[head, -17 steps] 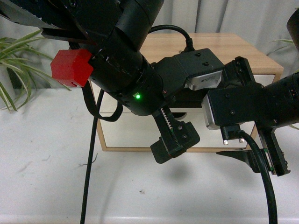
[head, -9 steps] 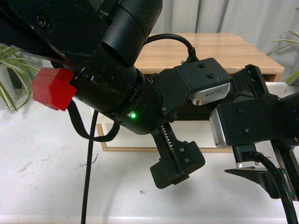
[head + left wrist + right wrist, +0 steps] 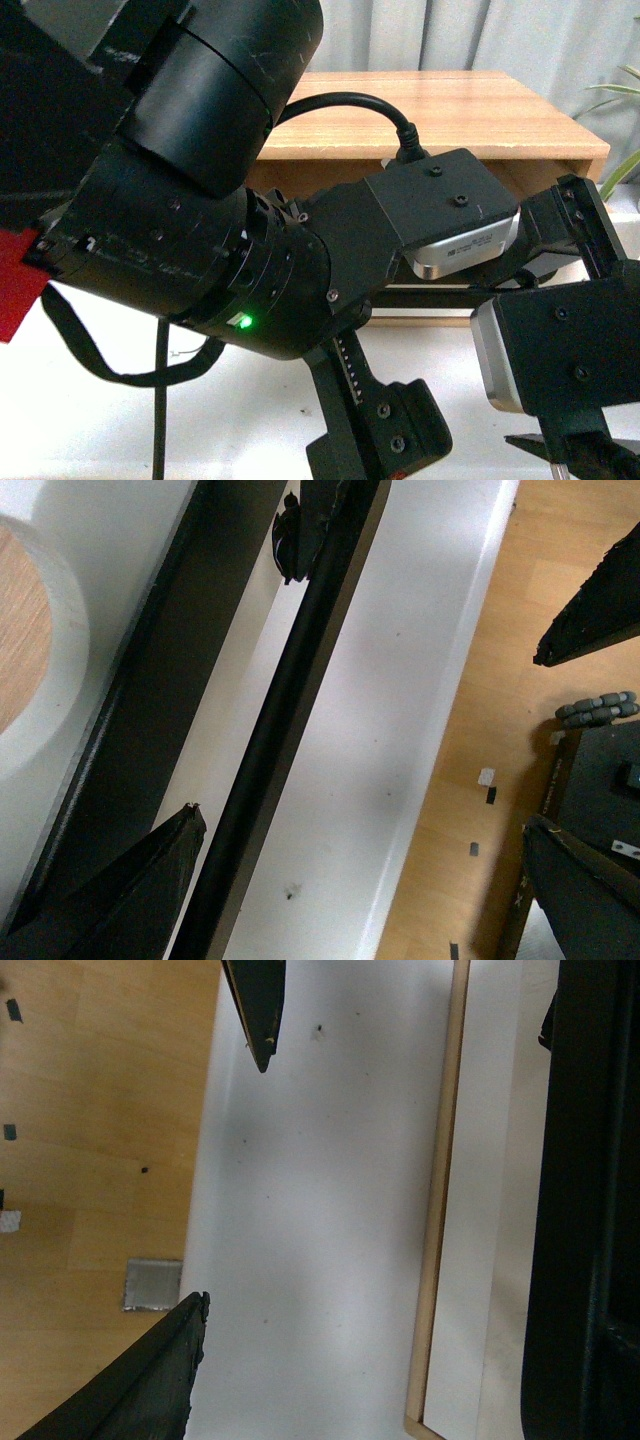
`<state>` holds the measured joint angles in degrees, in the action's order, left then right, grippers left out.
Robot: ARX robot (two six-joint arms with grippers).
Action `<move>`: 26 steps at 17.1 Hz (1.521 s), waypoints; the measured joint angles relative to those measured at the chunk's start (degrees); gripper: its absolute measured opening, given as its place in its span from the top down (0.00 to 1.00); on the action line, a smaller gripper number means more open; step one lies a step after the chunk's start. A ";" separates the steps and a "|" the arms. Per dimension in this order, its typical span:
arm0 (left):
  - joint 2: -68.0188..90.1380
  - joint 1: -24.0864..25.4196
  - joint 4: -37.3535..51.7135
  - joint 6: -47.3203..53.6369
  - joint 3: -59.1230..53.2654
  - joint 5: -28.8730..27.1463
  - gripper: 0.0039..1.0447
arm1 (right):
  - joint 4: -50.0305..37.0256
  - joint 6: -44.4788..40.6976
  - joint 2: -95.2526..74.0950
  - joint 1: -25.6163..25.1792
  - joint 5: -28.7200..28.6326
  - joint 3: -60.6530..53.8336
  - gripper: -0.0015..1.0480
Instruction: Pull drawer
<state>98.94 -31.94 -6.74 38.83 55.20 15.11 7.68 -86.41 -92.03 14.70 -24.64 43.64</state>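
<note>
My left gripper sits over the drawer, beside its notched rim. Its fingers are spread wide along the black bar handle, and I cannot tell if they touch it. The right gripper hangs over the white table, fingers wide too. In the front view both arms hide the drawer below the wooden cabinet top.

1. Front: soft even light; bulky black left arm near lens, slightly blurred.
2. Left wrist: white surface bright; faint sheen along long black bar handle.
3. Right wrist: flat, even light.
</note>
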 joint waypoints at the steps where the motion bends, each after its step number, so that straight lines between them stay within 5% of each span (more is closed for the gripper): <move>1: -1.25 -0.46 0.37 -0.44 -1.49 0.42 0.06 | 0.42 0.00 1.29 0.31 0.07 -1.33 0.06; 12: -5.64 -1.01 0.09 -2.47 -5.46 1.49 0.06 | 2.34 0.00 4.92 0.31 -0.26 -4.04 0.06; 20: -12.09 -0.11 -3.28 -6.14 -1.62 4.22 0.06 | 12.61 0.37 12.04 -2.89 -0.72 -0.94 0.06; 26: -17.38 4.22 -3.91 -10.47 1.01 6.97 0.06 | 15.91 2.21 15.02 -5.79 -4.39 3.54 0.06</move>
<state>81.56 -27.73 -10.66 28.36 56.21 22.09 23.59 -84.20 -77.01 8.91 -29.04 47.18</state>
